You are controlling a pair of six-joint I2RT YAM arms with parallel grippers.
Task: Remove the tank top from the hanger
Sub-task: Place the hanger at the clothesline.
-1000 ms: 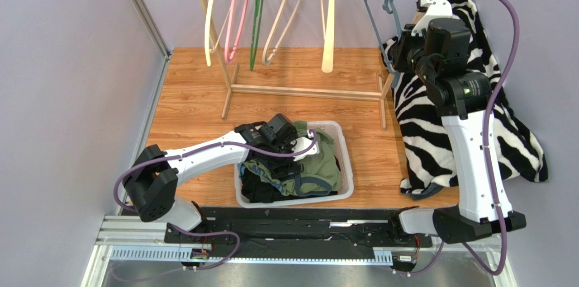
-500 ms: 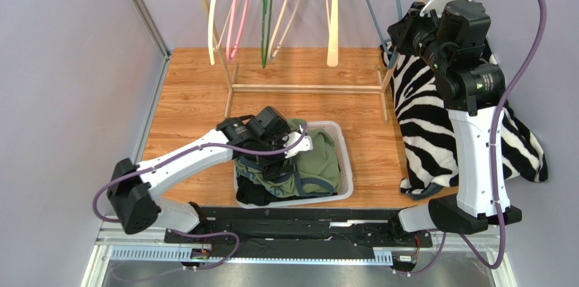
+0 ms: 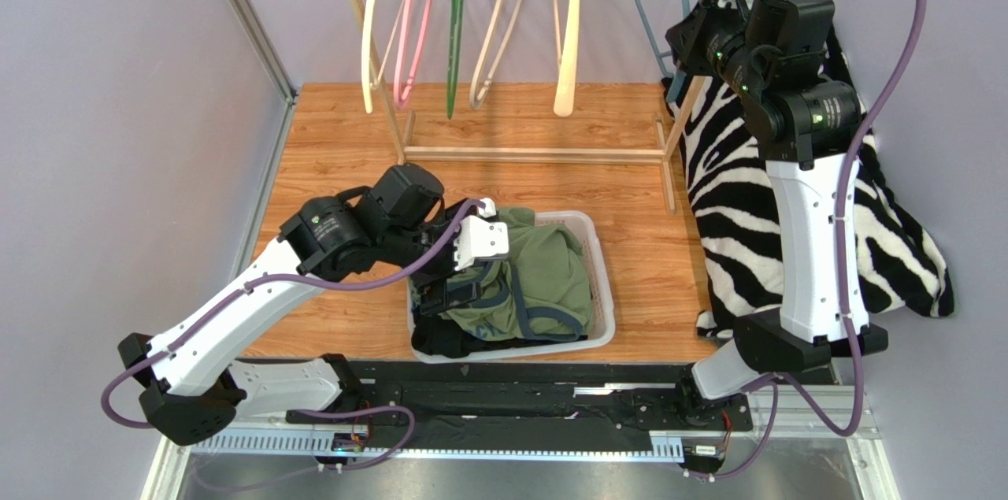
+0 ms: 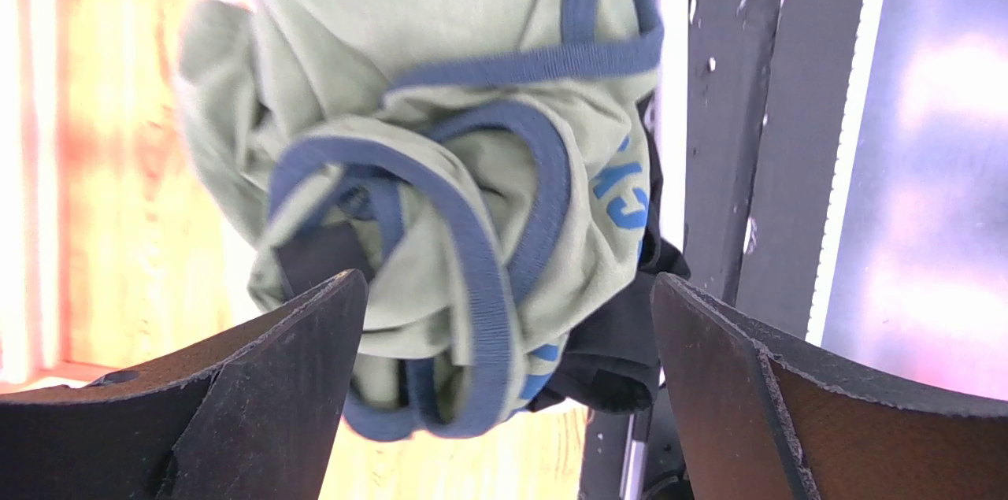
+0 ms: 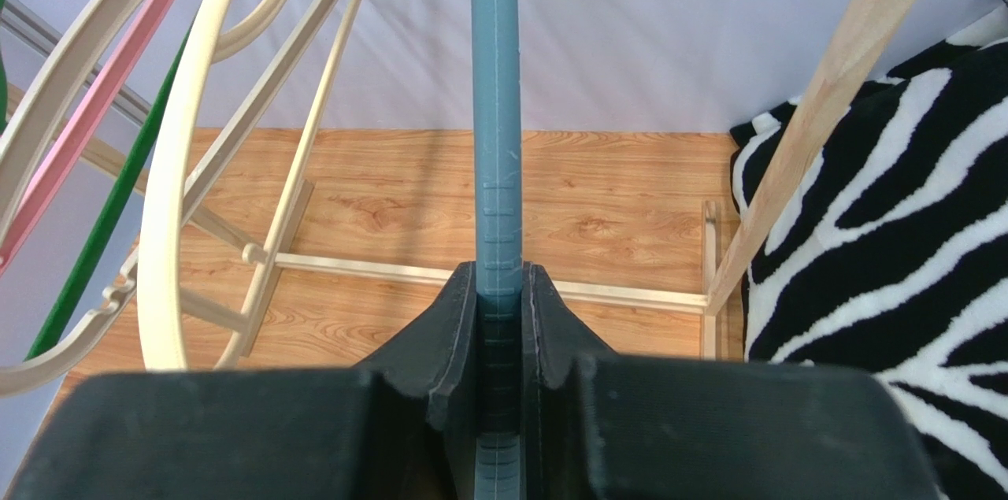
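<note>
Two robot arms at work over a wooden table [image 3: 343,187]. The left arm rises from its base at 7 o'clock, bends at the elbow and brings its wrist over the left rim of a white basket [image 3: 601,287] at 6 o'clock. The left gripper [image 4: 506,278] points down with its jaws spread wide and nothing between them. Below it, the green tank top [image 4: 438,63] with blue trim lies crumpled in the basket on top of a dark garment [image 3: 444,337]. Blue lettering [image 4: 621,195] on the tank top is folded over and cannot be read.

The right arm stands almost straight from 5 o'clock towards 1 o'clock. There the right gripper [image 5: 499,278] is pinched narrowly on a blue-grey hanger [image 5: 497,110], well apart from the tank top. The hanger is at the right end of a wooden rack [image 3: 532,154], beside a zebra-print cloth [image 3: 757,211].
</note>
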